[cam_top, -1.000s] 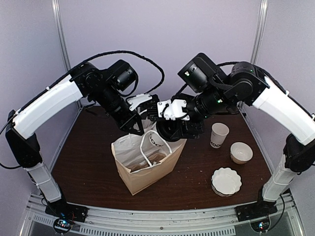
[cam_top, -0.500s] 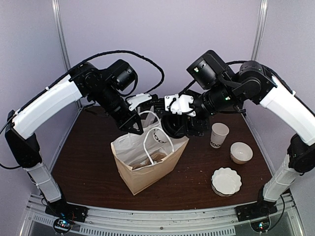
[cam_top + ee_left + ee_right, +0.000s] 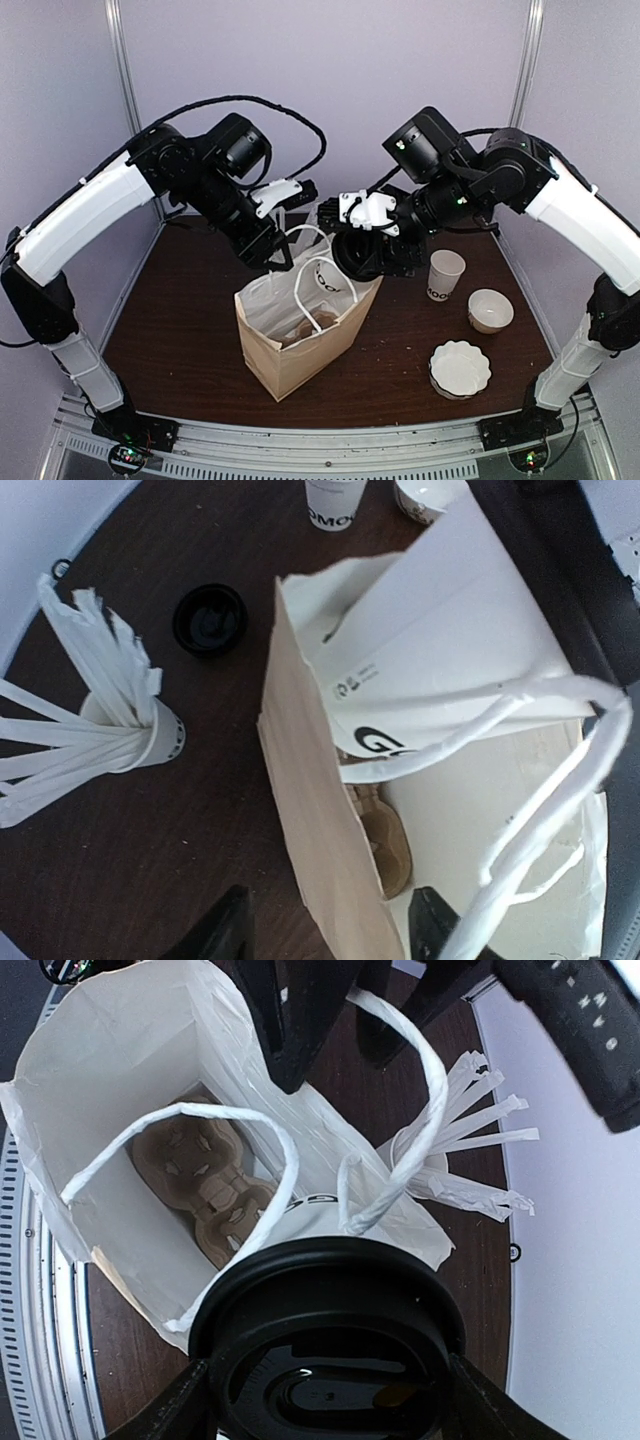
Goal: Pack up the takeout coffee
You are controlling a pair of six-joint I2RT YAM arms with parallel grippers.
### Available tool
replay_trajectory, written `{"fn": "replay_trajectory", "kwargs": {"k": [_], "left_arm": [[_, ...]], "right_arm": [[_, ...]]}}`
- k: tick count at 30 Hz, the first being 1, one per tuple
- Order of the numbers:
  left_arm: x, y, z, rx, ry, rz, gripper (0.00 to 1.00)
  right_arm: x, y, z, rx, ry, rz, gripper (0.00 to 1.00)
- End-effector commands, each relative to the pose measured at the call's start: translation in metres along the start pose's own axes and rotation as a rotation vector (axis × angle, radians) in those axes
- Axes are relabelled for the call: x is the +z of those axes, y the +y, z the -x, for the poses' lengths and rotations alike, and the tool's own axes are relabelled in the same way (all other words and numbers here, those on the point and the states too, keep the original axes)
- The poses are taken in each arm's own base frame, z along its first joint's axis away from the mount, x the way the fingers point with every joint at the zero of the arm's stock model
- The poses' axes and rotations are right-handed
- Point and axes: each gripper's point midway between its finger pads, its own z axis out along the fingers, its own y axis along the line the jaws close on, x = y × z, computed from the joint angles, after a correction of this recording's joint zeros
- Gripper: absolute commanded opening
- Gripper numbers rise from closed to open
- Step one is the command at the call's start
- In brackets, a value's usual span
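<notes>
The takeout coffee (image 3: 325, 280), a white cup with black lettering and a black lid (image 3: 325, 1350), hangs tilted over the mouth of the brown paper bag (image 3: 300, 350). My right gripper (image 3: 362, 255) is shut on it at the lid, a finger on each side in the right wrist view. A brown cardboard carrier (image 3: 205, 1185) lies in the bottom of the bag. My left gripper (image 3: 328, 930) is open at the bag's rear left rim, its fingers standing either side of the brown wall (image 3: 310, 810) without pinching it. The white handles arch over the opening.
Behind the bag stand a white cup full of straws (image 3: 130, 740) and a loose black lid (image 3: 210, 620). To the right are a lidless white cup (image 3: 445, 275), a white bowl (image 3: 490, 310) and a stack of white fluted dishes (image 3: 460, 368).
My left gripper has opened and let go of the bag's rim. The bag has shifted slightly right. The right gripper still holds the coffee above the opening.
</notes>
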Motion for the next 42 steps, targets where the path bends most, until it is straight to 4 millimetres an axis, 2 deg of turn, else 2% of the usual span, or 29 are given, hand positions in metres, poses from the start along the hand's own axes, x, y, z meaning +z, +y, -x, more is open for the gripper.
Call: {"fn": "replay_trajectory", "kwargs": {"k": [1, 3, 5, 11, 14, 17, 20, 26, 29, 37, 42], "left_arm": [[-0.064, 0.005, 0.035, 0.002, -0.265, 0.113, 0.59], [-0.079, -0.007, 0.035, -0.019, -0.322, 0.067, 0.60], [-0.082, -0.027, 0.033, -0.047, -0.344, -0.045, 0.61], [-0.063, -0.074, 0.007, -0.020, -0.240, -0.104, 0.64], [-0.049, -0.089, -0.005, -0.031, -0.189, -0.145, 0.68], [-0.033, -0.078, -0.016, -0.076, -0.124, -0.071, 0.70], [-0.025, -0.065, -0.021, -0.100, -0.088, 0.008, 0.74], [-0.008, -0.054, -0.017, -0.108, -0.055, 0.070, 0.78], [-0.002, -0.058, -0.013, -0.091, -0.054, 0.051, 0.78], [-0.006, -0.115, 0.023, 0.038, -0.194, -0.199, 0.78], [-0.002, -0.148, 0.022, 0.137, -0.182, -0.280, 0.75]], "right_arm": [[-0.013, -0.003, 0.009, 0.022, -0.046, -0.002, 0.74], [-0.012, -0.002, 0.008, 0.019, -0.044, 0.003, 0.74], [-0.010, -0.001, 0.008, 0.017, -0.041, 0.011, 0.73], [-0.008, -0.001, 0.010, 0.017, -0.041, 0.016, 0.73], [-0.008, 0.000, 0.011, 0.016, -0.043, 0.022, 0.73], [-0.008, 0.000, 0.011, 0.016, -0.043, 0.021, 0.74], [-0.007, 0.000, 0.011, 0.015, -0.041, 0.027, 0.73], [-0.004, 0.004, 0.010, 0.013, -0.034, 0.042, 0.73], [-0.003, 0.005, 0.010, 0.010, -0.035, 0.049, 0.73], [0.002, 0.005, 0.011, 0.016, -0.032, 0.052, 0.73], [0.005, 0.004, 0.012, 0.025, -0.029, 0.054, 0.73]]}}
